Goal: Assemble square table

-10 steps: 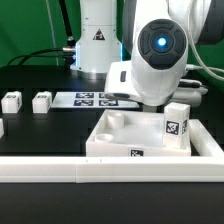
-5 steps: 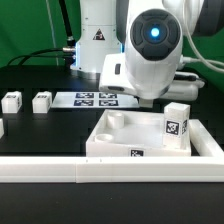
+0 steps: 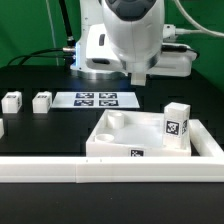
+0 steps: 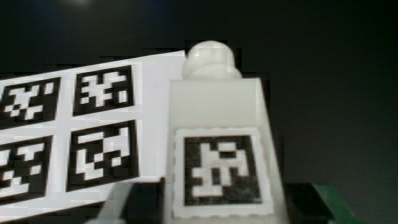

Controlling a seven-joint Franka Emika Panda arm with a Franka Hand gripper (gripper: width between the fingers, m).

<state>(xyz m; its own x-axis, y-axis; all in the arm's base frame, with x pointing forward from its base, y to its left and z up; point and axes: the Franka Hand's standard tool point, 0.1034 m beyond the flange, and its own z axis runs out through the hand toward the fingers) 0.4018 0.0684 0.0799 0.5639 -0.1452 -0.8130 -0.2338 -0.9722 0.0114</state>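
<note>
In the wrist view my gripper [image 4: 217,212] is shut on a white table leg [image 4: 217,150]. Its tag faces the camera and its round peg points away, toward the black table. The dark fingers [image 4: 128,208] sit against both its sides. In the exterior view the gripper [image 3: 140,76] hangs high behind the square tabletop [image 3: 120,143], and the held leg shows as a small white block below it. Another leg [image 3: 177,125] stands upright on the tabletop's right side. Two loose legs [image 3: 11,101] [image 3: 41,101] lie on their sides at the exterior view's left.
The marker board [image 3: 96,99] lies flat behind the tabletop and also shows in the wrist view [image 4: 71,130]. A long white border rail [image 3: 60,171] runs along the front. A further white piece [image 3: 2,128] shows at the far left edge. The robot base [image 3: 95,45] stands behind.
The arm has risen and swung toward the exterior view's left and back, away from the tabletop. The upright leg on the tabletop has not moved.
</note>
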